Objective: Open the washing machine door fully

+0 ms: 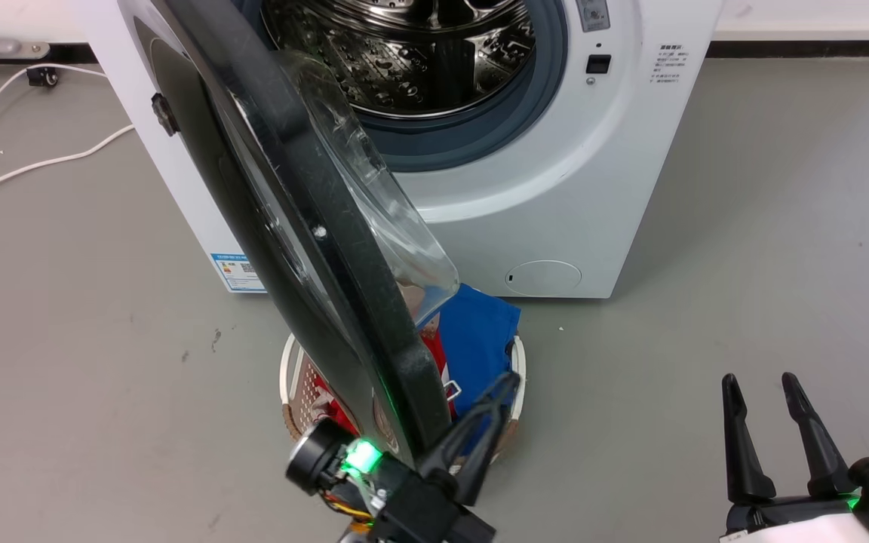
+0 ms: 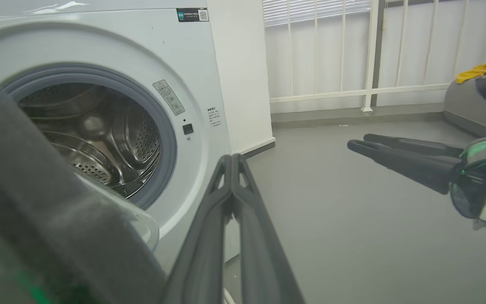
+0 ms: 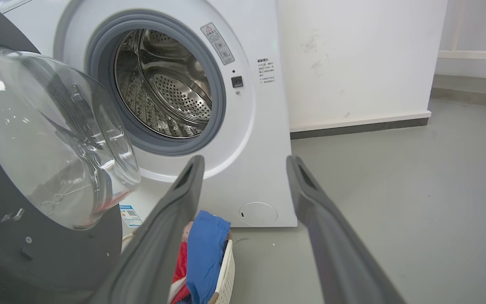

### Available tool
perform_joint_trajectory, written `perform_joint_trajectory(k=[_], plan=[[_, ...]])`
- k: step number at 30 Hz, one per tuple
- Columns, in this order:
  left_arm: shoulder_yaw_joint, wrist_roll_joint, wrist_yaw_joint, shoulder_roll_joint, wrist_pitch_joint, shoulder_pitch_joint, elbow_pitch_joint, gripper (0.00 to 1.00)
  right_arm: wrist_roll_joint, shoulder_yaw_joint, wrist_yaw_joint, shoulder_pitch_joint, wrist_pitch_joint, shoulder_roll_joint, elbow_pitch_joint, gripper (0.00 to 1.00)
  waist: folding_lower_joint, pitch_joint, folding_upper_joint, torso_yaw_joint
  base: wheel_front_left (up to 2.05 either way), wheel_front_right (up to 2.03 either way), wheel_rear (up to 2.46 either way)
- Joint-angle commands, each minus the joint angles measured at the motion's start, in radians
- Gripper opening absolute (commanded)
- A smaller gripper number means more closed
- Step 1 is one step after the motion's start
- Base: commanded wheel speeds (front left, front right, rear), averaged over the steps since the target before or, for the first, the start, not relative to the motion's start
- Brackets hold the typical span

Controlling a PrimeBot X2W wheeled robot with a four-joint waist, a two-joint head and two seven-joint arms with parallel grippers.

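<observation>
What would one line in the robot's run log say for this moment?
washing machine door: stands well open, drum exposed | left gripper: shut, beside door rim | right gripper: open, empty, apart from door

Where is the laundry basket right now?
In the head view, the laundry basket sits on the floor just in front of the washing machine, centre-left, partly hidden beneath the open washing machine door, by the left end effector.
</observation>
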Motion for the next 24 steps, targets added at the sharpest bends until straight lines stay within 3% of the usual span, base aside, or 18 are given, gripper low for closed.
perform_joint_trajectory(k=[1, 24], plan=[[0.009, -0.005, 0.008, 0.003, -0.003, 0.008, 0.005, 0.0, 0.003, -0.001, 0.002, -0.015, -0.002, 0.002, 0.002, 1.0, 0.0, 0.001, 0.0, 0.002, 0.0, 0.0, 0.0], [0.207, -0.049, 0.116, 0.049, 0.002, 0.109, -0.004, 0.0, 0.019, 0.011, 0.002, 0.023, -0.002, 0.002, 0.02, 1.0, 0.0, -0.024, 0.0, 0.1, 0.0, 0.0, 0.0]])
